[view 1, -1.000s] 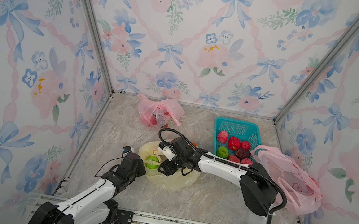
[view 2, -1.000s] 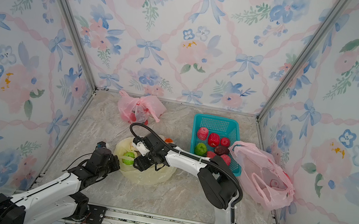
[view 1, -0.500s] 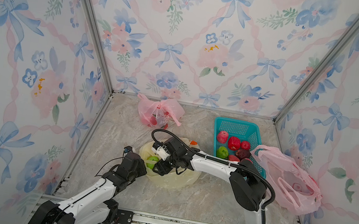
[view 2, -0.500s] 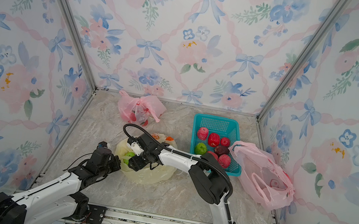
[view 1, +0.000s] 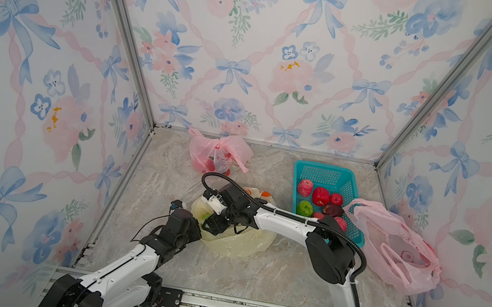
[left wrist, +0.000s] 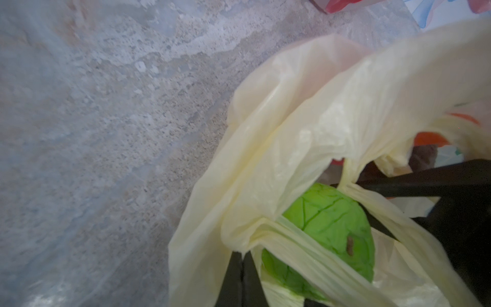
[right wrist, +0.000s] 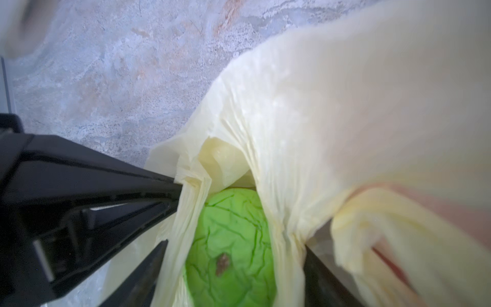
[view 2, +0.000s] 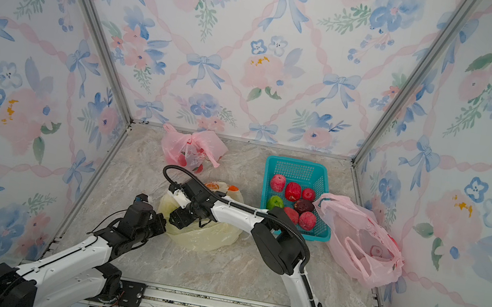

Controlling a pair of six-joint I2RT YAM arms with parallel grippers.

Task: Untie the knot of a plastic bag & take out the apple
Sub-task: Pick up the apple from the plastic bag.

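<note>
Pale yellow plastic bag (view 1: 239,238) lying on the marble bench (view 1: 267,274), lower centre of both top views, its mouth open. The left gripper (left wrist: 243,268), jaws together, pinches a gathered strip of the bag's rim. The right gripper (right wrist: 233,255), jaws apart, is lowered into the mouth, one finger on either side of the green apple (right wrist: 233,252) inside the bag. Right of centre stands a teal basket (view 1: 319,174) of fruit, with a pink bag (view 1: 398,249) touching it.
</note>
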